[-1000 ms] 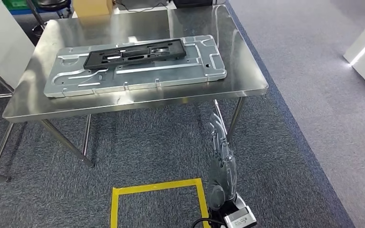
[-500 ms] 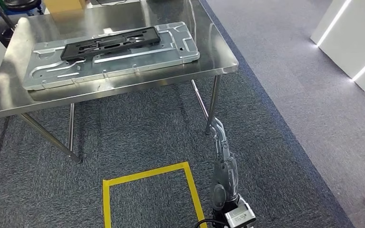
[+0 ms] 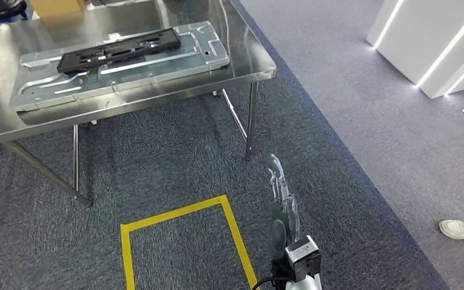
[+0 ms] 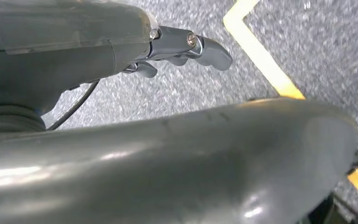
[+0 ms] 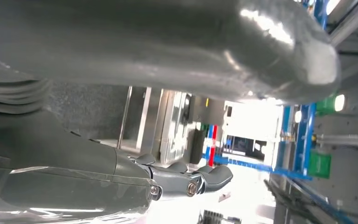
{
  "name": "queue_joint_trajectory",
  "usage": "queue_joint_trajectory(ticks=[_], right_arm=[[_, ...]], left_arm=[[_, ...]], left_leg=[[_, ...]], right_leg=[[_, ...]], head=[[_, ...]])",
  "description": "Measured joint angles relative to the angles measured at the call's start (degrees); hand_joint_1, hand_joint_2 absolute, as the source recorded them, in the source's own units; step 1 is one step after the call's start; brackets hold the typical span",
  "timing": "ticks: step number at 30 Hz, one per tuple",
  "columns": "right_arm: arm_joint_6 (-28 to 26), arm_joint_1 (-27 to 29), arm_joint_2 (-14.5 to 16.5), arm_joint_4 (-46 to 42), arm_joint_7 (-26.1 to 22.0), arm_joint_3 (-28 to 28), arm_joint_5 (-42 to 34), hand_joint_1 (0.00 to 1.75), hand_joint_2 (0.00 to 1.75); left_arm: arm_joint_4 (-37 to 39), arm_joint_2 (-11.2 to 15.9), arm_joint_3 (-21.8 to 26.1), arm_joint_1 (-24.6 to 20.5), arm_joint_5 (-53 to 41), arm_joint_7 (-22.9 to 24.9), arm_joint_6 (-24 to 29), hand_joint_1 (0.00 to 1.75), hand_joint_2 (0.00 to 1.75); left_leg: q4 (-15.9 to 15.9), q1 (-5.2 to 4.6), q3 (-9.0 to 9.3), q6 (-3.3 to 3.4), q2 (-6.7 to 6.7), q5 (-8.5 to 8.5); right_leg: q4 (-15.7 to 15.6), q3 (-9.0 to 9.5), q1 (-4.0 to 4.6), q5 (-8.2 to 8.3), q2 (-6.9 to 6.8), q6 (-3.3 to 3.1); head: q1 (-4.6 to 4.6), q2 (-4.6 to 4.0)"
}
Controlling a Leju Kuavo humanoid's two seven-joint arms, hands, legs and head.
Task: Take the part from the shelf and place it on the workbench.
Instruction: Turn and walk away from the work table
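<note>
On the steel workbench (image 3: 244,55) lies a long black part (image 3: 121,47), flat on top of a large silver sheet-metal panel (image 3: 157,67). Well short of the bench, my right hand (image 3: 281,199) hangs low over the carpet with its fingers stretched out and nothing in it. The right wrist view shows the same hand (image 5: 186,179) empty, with the bench and panel beyond it. In the left wrist view my left hand (image 4: 186,46) hangs over the carpet, fingers apart, holding nothing.
A yellow tape square (image 3: 175,212) marks the carpet below me. A person's white shoe (image 3: 462,229) stands at the right edge. A white lit structure (image 3: 429,36) rises at the back right. Blue shelf frames (image 5: 303,140) appear in the right wrist view.
The whole picture has shifted: the camera has turned right, so the bench sits further up and left. A person's shoe has come into view. Both hands still hang empty.
</note>
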Motion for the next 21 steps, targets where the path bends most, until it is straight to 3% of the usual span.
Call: queue_joint_trajectory(ticks=[2, 4, 6, 7, 8, 9, 11, 13, 17, 19, 21], right_arm=[[0.4, -0.3, 0.1, 1.6, 0.9, -1.0, 0.0, 0.0, 0.0], [0.9, -1.1, 0.2, 4.4, 2.0, -2.7, 0.1, 0.0, 0.0], [1.0, -2.2, 0.3, 9.1, 2.9, -5.2, 0.1, 0.0, 0.0], [1.0, -2.7, 0.3, 11.9, 3.2, -6.6, 0.2, 0.0, 0.0], [0.7, -3.3, 0.3, 15.0, 3.7, -8.1, 0.3, 0.0, 0.0], [0.3, -4.1, 0.3, 18.5, 4.3, -9.6, 0.6, 0.0, 0.0], [-0.9, -6.5, 0.2, 27.8, 5.6, -13.0, 1.2, 0.0, 0.0], [-1.6, -9.0, -0.3, 38.3, 7.0, -16.9, 1.4, 0.0, 0.0], [-2.4, -10.4, -1.8, 52.9, 13.3, -22.3, 2.0, 0.0, 0.0], [-2.4, -10.5, -2.2, 58.2, 17.1, -24.0, 2.6, 0.0, 0.0], [-2.0, -10.1, -2.5, 62.6, 20.6, -25.2, 3.1, 0.0, 0.0]], left_arm=[[0.0, -0.1, 0.0, 0.0, -0.1, 0.2, 0.1, 0.0, 0.0], [0.0, -0.2, 0.0, 0.0, -0.1, 0.2, 0.2, 0.0, 0.0], [0.0, -0.2, 0.0, 0.1, -0.2, 0.2, 0.2, 0.0, 0.0], [0.0, -0.2, -0.1, 0.2, -0.3, 0.2, 0.2, 0.0, 0.0], [0.0, -0.2, -0.1, 0.4, -0.2, 0.2, 0.2, 0.0, 0.0], [0.0, -0.2, -0.1, 0.4, -0.2, 0.2, 0.2, 0.0, 0.0], [0.0, -0.3, -0.1, 0.5, -0.2, 0.1, 0.2, 0.0, 0.0], [0.0, -0.3, -0.1, 0.5, -0.1, -0.1, 0.1, 0.0, 0.0], [0.0, -0.3, -0.2, 0.7, -0.1, -0.5, 0.1, 0.0, 0.0], [0.0, -0.3, -0.3, 0.8, -0.1, -0.5, 0.1, 0.0, 0.0], [0.0, -0.3, -0.4, 0.9, -0.2, -0.6, 0.1, 0.0, 0.0]], left_leg=[[-0.4, 0.14, -0.27, 0.63, 0.34, 0.84], [-0.7, 0.36, -0.75, 1.28, 0.86, 1.82], [-0.7, 0.25, -1.61, 1.55, 1.32, 2.51], [-0.6, 0.23, -2.05, 1.5, 1.49, 2.82], [-0.5, 0.24, -2.48, 1.41, 1.66, 3.08], [-0.4, 0.27, -2.82, 1.28, 1.79, 3.29], [0.0, 0.28, -3.36, 0.96, 2.04, 3.5], [0.6, 0.1, -3.86, 0.47, 2.1, 3.49], [1.4, 0.22, -4.45, -0.73, 2.0, 3.17], [5.1, 0.41, -6.05, -1.28, 1.89, 0.5], [12.8, 0.5, -9.41, -1.59, 1.82, -3.59]], right_leg=[[0.6, -0.32, -0.12, -0.29, -0.21, 0.63], [4.5, -2.01, -0.26, -3.48, -0.92, 1.12], [11.9, -4.81, -0.55, -7.99, -1.45, 1.63], [14.6, -5.6, -0.73, -9.23, -1.56, 1.86], [15.6, -5.44, -0.89, -9.41, -1.64, 2.06], [14.2, -4.09, -1.05, -8.54, -1.74, 2.19], [6.8, 0.86, -1.31, -5.9, -2.14, 2.28], [1.0, 4.27, -1.19, -4.74, -2.45, 1.86], [-0.3, 4.58, -0.92, -4.4, -2.49, 0.42], [-0.6, 4.43, -1.0, -4.04, -2.45, -0.34], [-0.6, 4.17, -0.85, -3.91, -2.44, -0.68]], head=[[-0.01, 0.0], [0.13, 0.0], [0.25, 0.0], [0.25, 0.0], [0.25, 0.0], [0.25, 0.0], [0.25, 0.0], [0.19, 0.0], [0.19, 0.0], [0.14, 0.0], [0.09, 0.0]])
